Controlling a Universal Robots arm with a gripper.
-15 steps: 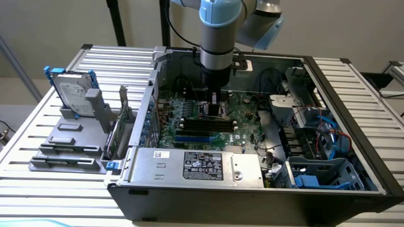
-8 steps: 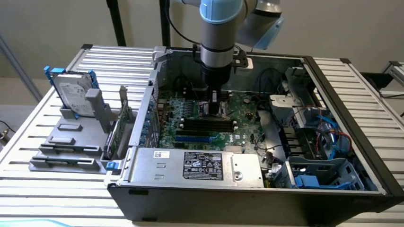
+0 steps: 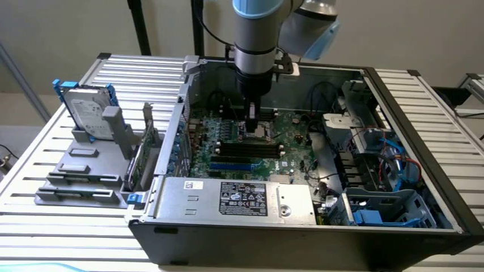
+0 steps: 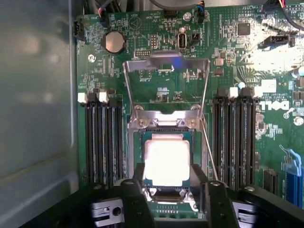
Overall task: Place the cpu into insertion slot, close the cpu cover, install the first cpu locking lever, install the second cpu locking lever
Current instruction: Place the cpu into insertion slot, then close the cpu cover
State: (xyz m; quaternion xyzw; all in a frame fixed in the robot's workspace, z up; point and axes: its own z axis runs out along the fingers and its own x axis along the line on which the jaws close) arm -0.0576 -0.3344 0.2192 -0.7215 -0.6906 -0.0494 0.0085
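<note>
The cpu, a pale square chip, lies flat in the insertion slot, whose silvery rim sits between the black memory slots. The cpu cover stands swung up, away from the slot, on its hinge at the slot's far side. A thin wire lever runs along one side of the slot. My gripper is open, with a black finger on each side of the chip's near edge; I cannot tell whether they touch it. In the exterior view the gripper reaches straight down onto the slot inside the computer case.
Memory slots flank the socket on both sides. A grey power supply box lies along the case's near wall, with cables and drive bays on the exterior view's right. A hard drive stands in a grey holder outside the case.
</note>
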